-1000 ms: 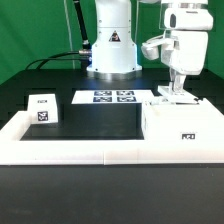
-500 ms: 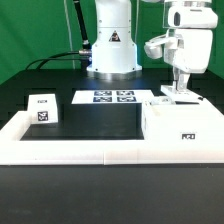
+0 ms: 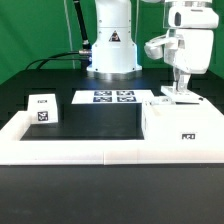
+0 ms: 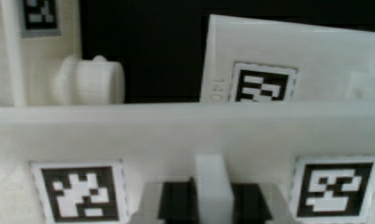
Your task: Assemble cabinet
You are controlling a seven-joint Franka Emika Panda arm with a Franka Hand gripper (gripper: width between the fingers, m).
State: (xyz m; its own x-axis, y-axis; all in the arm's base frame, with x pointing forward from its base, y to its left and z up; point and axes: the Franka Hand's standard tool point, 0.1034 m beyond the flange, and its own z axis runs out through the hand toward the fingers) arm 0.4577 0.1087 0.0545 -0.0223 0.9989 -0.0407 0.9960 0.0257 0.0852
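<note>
The cabinet body (image 3: 180,122), a white box with a tag on its front, stands at the exterior view's right, inside the rail frame. My gripper (image 3: 177,91) reaches down just behind its top and is shut on a thin white panel (image 3: 171,98) there. In the wrist view the dark fingers (image 4: 173,203) close on the panel's narrow white rib (image 4: 210,180), with my gripper (image 4: 210,197) over a wide white face (image 4: 184,135) that carries two tags. Another small white panel (image 3: 42,108) with a tag stands at the exterior view's left.
The marker board (image 3: 105,97) lies flat at the back middle, before the robot base (image 3: 110,50). The low white rail frame (image 3: 70,148) borders the black table. In the wrist view a tagged white panel (image 4: 273,80) and a round white knob (image 4: 95,80) lie beyond.
The arm's wrist shifted slightly to the exterior view's right between one second ago and half a second ago. Since then nothing has visibly moved.
</note>
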